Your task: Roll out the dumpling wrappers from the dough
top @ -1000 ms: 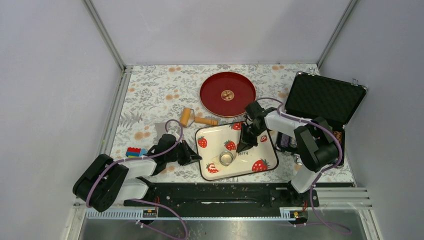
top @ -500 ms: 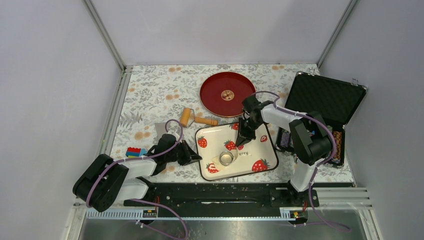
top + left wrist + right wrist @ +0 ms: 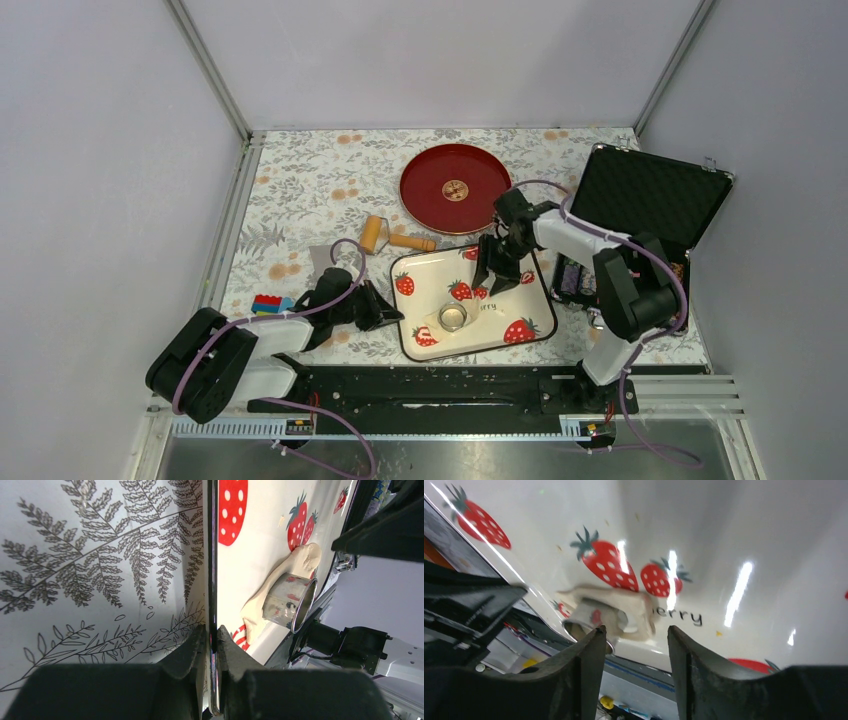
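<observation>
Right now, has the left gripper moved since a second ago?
No. The left gripper is at the same spot, shut on the tray's left rim, with the same gap to the blocks.

White-and-black left arm (image 3: 275, 335), matching right arm (image 3: 560, 238), looping purple cables (image 3: 346, 241), matte black claw fingers (image 3: 574, 680), possibly rubber-padded

Only the right arm did anything. The right gripper (image 3: 497, 283) crept from the middle of the strawberry tray (image 3: 430, 272) toward its far side, then drifted slightly right. Its fingers (image 3: 579, 680) look spread wider apart than a second ago.
</observation>
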Available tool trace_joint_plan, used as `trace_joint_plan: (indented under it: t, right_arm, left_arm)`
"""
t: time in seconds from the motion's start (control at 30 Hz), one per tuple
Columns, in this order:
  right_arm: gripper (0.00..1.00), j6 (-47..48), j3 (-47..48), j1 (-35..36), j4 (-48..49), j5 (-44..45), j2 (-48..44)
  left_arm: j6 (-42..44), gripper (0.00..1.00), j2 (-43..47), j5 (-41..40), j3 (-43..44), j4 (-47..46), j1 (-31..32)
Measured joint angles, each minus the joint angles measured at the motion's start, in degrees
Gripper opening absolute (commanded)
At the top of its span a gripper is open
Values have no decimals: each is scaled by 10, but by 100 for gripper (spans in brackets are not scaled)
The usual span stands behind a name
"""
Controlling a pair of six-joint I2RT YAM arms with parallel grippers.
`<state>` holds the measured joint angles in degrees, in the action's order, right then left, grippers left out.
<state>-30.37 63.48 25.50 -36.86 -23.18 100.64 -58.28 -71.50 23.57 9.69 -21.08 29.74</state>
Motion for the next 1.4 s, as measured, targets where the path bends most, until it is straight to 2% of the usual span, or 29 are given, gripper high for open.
trace_joint_plan:
  t: [0.27, 0.43, 0.63, 0.77, 0.9, 1.4]
  right_arm:
    - [59, -24, -117, -3, 39, -35, -59]
    - [48, -55, -167, -4, 80, -82, -54]
    - [39, -68, -153, -4, 118, -134, -7]
    - [25, -68, -139, -4, 123, -146, 17]
    - [19, -63, -124, -4, 123, -140, 31]
    - [19, -24, -13, -4, 48, -78, 52]
  left_arm:
    - [0, 0, -2, 1, 0, -2, -1]
    - [0, 0, -2, 2, 0, -3, -1]
    - [0, 0, -3, 2, 0, -3, -1]
    - [0, 0, -2, 2, 0, -3, -1]
    - [0, 0, -2, 2, 0, -3, -1]
    - [0, 0, -2, 2, -1, -5, -1]
